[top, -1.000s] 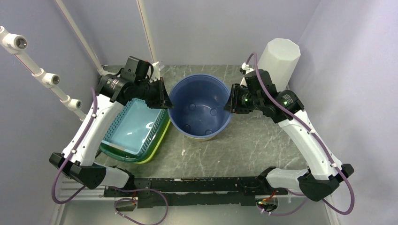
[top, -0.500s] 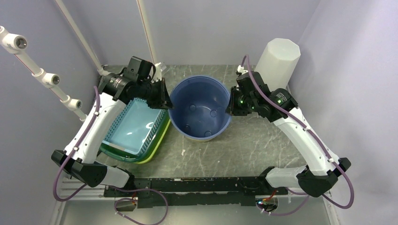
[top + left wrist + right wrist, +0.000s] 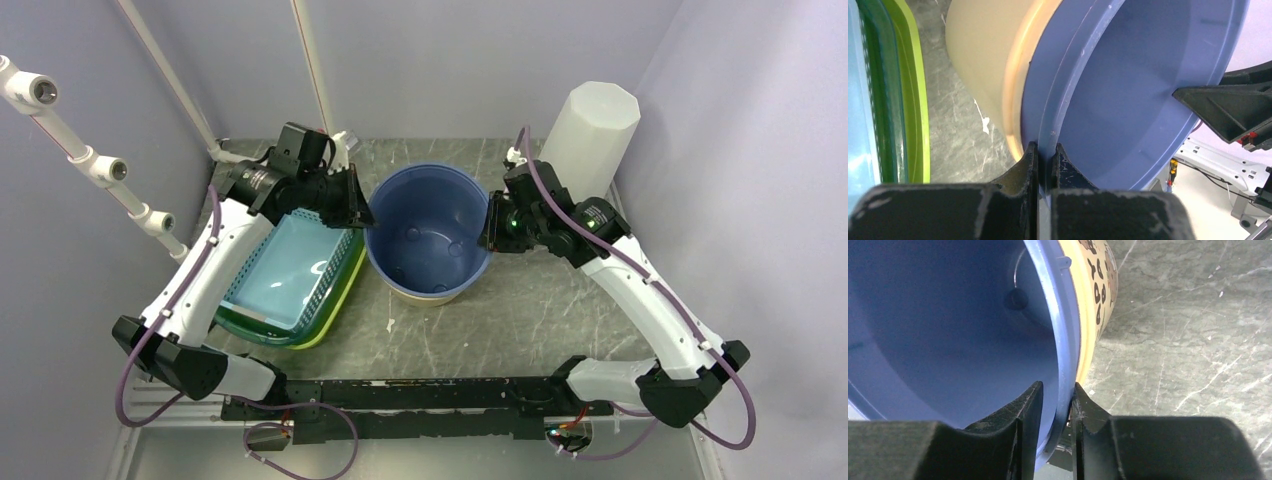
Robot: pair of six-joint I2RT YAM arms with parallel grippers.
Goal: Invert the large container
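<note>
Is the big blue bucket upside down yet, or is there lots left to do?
Not yet. Done: the left gripper pinches the rim of the bucket; the right gripper is part open around the opposite side. In hand: only the left gripper holds it, open side up. Left: the whole flip, then setting it down.

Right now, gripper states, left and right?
Left gripper: closed on the large container rim.
Right gripper: part open around the opposite side of that rim.
</note>
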